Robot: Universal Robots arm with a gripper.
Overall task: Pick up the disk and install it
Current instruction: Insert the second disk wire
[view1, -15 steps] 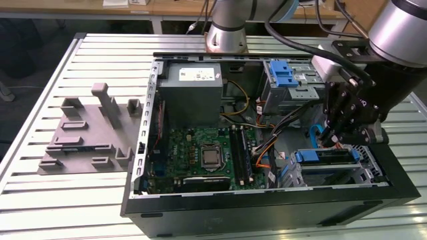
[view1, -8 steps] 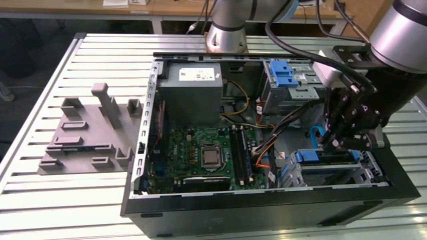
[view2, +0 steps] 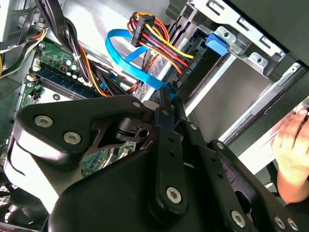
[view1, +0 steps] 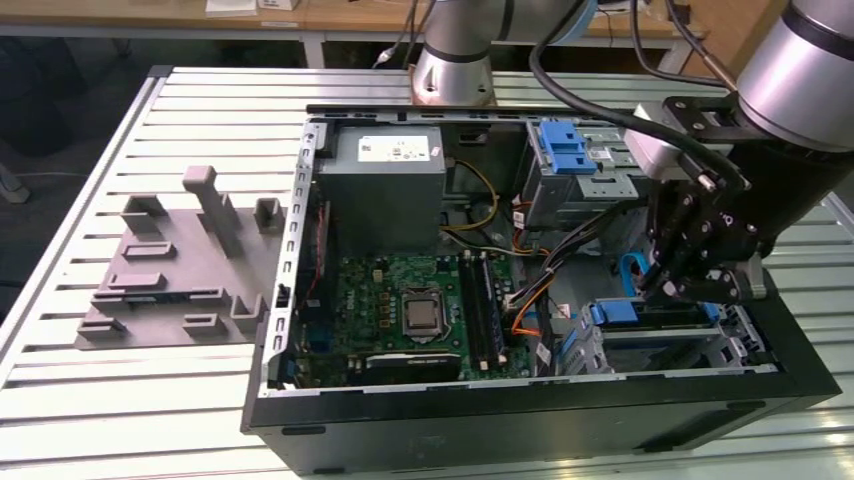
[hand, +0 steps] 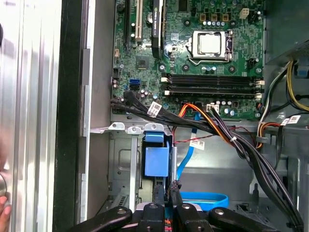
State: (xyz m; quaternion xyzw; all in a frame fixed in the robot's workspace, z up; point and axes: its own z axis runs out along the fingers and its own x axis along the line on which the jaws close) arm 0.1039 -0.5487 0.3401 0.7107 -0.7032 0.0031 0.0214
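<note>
The disk is being kept in the metal bay at a corner of the case, blue bracket outward, near the motherboard. The gripper is being held just at the bracket's end, fingers drawn narrow, almost together; whether the bracket is being pinched cannot be told. A hand is being rested near the case's outer edge.

Table is ribbed light-grey metal, slats running across the exterior view. Grey moulded fixture plate sits on it toward the exterior view's left. Behind: a wooden bench with pale legs, something white on top, probably paper. Dark floor past the table's far corner. Lighting even, no hard shadows.
</note>
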